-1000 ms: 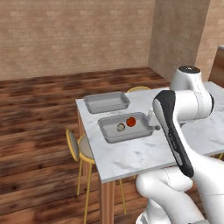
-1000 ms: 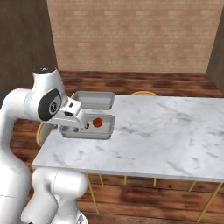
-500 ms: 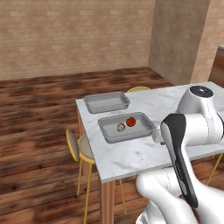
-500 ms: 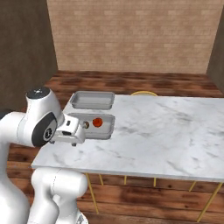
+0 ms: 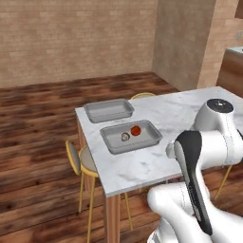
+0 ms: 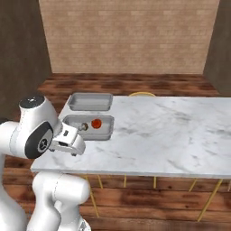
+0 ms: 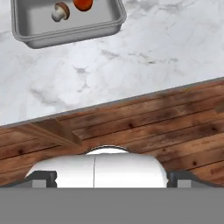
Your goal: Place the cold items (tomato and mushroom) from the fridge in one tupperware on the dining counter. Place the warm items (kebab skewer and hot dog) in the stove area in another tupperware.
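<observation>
- My fingers [image 6: 74, 146] are spread wide apart and hold nothing; in the right base view my hand sits pulled in close to my body, over the near edge of the marble surface [image 6: 171, 131].
- The tomato [image 5: 135, 130] lies inside the nearer grey container [image 5: 151, 138], toward its far side.
- The mushroom [image 5: 125, 136] lies in that same container, just beside the tomato and closer to the short end.
- From the camera on my hand, the container [image 7: 70, 33] shows at the top, with the mushroom [image 7: 59, 12] left of the tomato [image 7: 83, 4], which is cut off by the edge of the picture.
- A second grey container [image 5: 108, 110] sits just beyond the first, near the far corner of the surface; I see nothing in it.
- One yellow-framed stool stands at the short end of the surface and another beyond its far long side, on the wooden floor [image 5: 33, 156].
- A brick wall [image 6: 126, 36] closes the room behind.
</observation>
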Tool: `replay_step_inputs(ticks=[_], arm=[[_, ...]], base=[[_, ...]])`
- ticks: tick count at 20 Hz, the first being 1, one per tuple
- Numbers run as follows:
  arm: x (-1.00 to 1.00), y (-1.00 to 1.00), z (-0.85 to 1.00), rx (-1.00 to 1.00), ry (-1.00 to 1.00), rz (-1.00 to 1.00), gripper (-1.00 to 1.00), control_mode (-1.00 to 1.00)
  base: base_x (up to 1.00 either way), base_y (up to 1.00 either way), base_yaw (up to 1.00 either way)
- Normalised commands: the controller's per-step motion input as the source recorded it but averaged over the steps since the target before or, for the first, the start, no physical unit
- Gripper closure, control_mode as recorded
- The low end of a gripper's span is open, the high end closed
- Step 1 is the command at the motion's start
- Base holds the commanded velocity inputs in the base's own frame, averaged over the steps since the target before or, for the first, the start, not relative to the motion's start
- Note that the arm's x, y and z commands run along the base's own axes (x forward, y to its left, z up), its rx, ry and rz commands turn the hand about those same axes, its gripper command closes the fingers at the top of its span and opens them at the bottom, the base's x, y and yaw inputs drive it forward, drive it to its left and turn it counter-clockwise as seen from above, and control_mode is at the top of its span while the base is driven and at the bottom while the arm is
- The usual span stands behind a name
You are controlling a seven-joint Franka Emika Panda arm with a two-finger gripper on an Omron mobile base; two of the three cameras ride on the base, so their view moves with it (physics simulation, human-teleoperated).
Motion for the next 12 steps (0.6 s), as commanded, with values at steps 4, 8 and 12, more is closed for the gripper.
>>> replay_step_inputs(ticks=[4,8,12], arm=[[0.00,0.00,0.00,0.00,0.00,0.00,-1.00,1.00],[0.00,0.00,0.00,0.00,0.00,0.00,-1.00,1.00],[0.00,0.00,0.00,0.00,0.00,0.00,-1.00,1.00]], base=[[-0.51,-0.31,-0.47],[-0.07,-0.62,-0.77],[0.00,-0.46,-0.86]])
